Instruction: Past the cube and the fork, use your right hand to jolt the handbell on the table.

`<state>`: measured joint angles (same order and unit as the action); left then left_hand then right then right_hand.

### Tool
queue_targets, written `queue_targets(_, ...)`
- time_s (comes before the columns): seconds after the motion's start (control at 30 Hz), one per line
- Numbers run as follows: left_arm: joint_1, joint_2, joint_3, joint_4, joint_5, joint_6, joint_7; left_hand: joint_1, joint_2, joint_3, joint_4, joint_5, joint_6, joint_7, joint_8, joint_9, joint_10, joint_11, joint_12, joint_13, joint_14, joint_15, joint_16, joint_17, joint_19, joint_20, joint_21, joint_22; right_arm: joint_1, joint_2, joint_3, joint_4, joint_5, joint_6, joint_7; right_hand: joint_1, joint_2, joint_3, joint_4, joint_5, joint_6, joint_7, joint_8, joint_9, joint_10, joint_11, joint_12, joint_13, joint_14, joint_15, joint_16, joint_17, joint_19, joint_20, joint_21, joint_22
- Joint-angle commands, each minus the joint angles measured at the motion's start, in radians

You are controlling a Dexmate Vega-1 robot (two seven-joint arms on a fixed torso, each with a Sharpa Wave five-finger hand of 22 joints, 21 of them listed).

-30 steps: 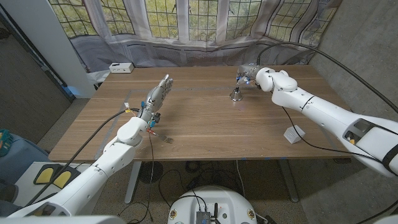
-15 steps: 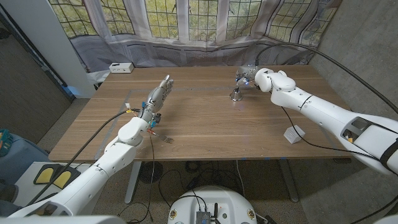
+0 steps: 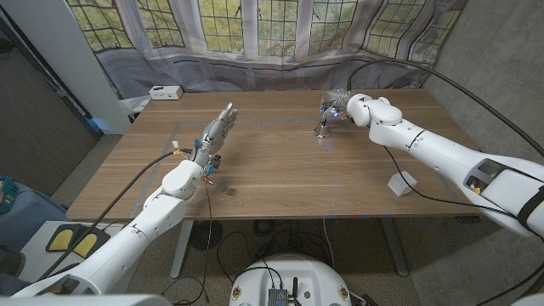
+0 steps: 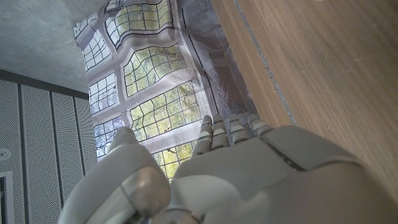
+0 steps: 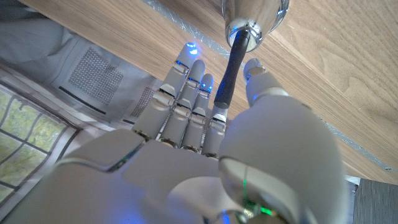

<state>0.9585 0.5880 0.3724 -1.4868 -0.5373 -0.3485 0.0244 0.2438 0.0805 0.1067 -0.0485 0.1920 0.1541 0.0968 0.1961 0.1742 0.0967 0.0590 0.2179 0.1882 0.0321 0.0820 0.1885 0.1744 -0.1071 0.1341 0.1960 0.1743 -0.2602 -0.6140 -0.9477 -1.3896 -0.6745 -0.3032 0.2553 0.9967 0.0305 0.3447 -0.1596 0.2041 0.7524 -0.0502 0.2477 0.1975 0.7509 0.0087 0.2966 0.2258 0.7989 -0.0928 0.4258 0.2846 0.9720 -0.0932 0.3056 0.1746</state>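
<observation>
The silver handbell (image 3: 322, 129) stands upright at the table's far middle, its black handle (image 5: 231, 68) pointing up. My right hand (image 3: 340, 102) is right beside the handle, with straight fingers (image 5: 186, 93) on one side and the thumb (image 5: 261, 84) on the other. Whether they touch it I cannot tell. The white cube (image 3: 401, 182) lies near the front right, under my right forearm. A small fork (image 3: 229, 192) lies near the front edge, beside my left wrist. My left hand (image 3: 217, 129) is held above the table with straight fingers, holding nothing.
A white box (image 3: 164, 92) sits at the table's back left corner. Black cables run over the right side of the table (image 3: 280, 170). A printed window curtain (image 3: 255, 34) hangs behind the far edge.
My right hand has closed slightly. The bell, the left arm and the other things have not moved.
</observation>
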Motion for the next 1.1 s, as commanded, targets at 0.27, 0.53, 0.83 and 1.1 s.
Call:
queue_targets(0.27, 0.001, 0.0, 0.0, 0.002, -0.004, 0.0, -0.001, 0.011, -0.003, 0.001, -0.007, -0.001, 0.009, 0.003, -0.003, 0.006, 0.009, -0.006, -0.001, 0.006, 0.002, 0.003, 0.0, 0.005, -0.003, 0.012, 0.0, 0.006, 0.008, 0.009, -0.014, 0.014, -0.013, -0.002, -0.001, 0.046, 0.015, 0.003, -0.006, 0.0, 0.058, -0.013, 0.013, 0.005, 0.042, -0.026, 0.023, 0.006, 0.047, -0.113, 0.025, 0.018, 0.027, -0.019, 0.006, 0.007)
queue_targets(0.53, 0.0, -0.002, 0.001, 0.005, -0.005, 0.001, -0.001, 0.01, -0.003, 0.001, -0.007, -0.001, 0.01, 0.002, -0.003, 0.006, 0.011, -0.005, -0.001, 0.006, 0.002, 0.003, 0.0, 0.005, -0.003, 0.011, 0.0, 0.006, 0.013, 0.013, -0.018, 0.019, -0.013, -0.001, 0.007, 0.059, 0.023, 0.001, -0.004, -0.003, 0.09, -0.017, 0.019, 0.005, 0.065, -0.03, 0.031, 0.005, 0.083, -0.123, 0.04, 0.025, 0.052, -0.026, 0.017, 0.009)
queue_targets(0.83, 0.001, -0.002, 0.0, 0.006, -0.005, -0.001, -0.001, 0.01, -0.003, 0.001, -0.008, -0.001, 0.01, 0.003, -0.003, 0.006, 0.01, -0.006, -0.002, 0.006, 0.002, 0.003, 0.0, 0.005, -0.003, 0.011, 0.0, 0.006, 0.014, 0.018, -0.017, 0.02, 0.0, -0.011, 0.019, 0.085, 0.032, 0.013, -0.007, -0.006, 0.122, -0.004, 0.021, 0.003, 0.108, -0.009, 0.042, 0.001, 0.129, -0.127, 0.031, 0.008, 0.081, -0.035, 0.031, 0.01)
queue_targets(1.1, 0.001, -0.003, 0.001, 0.005, -0.006, 0.0, -0.001, 0.01, -0.002, 0.001, -0.009, -0.001, 0.011, 0.002, -0.003, 0.006, 0.01, -0.005, -0.003, 0.006, 0.002, 0.002, 0.0, 0.005, -0.003, 0.011, 0.0, 0.006, 0.015, 0.015, -0.023, 0.014, -0.007, -0.022, 0.024, 0.1, 0.042, 0.014, -0.007, -0.01, 0.137, 0.001, 0.021, 0.003, 0.125, -0.005, 0.044, -0.001, 0.152, -0.127, 0.038, 0.012, 0.092, -0.037, 0.037, 0.011)
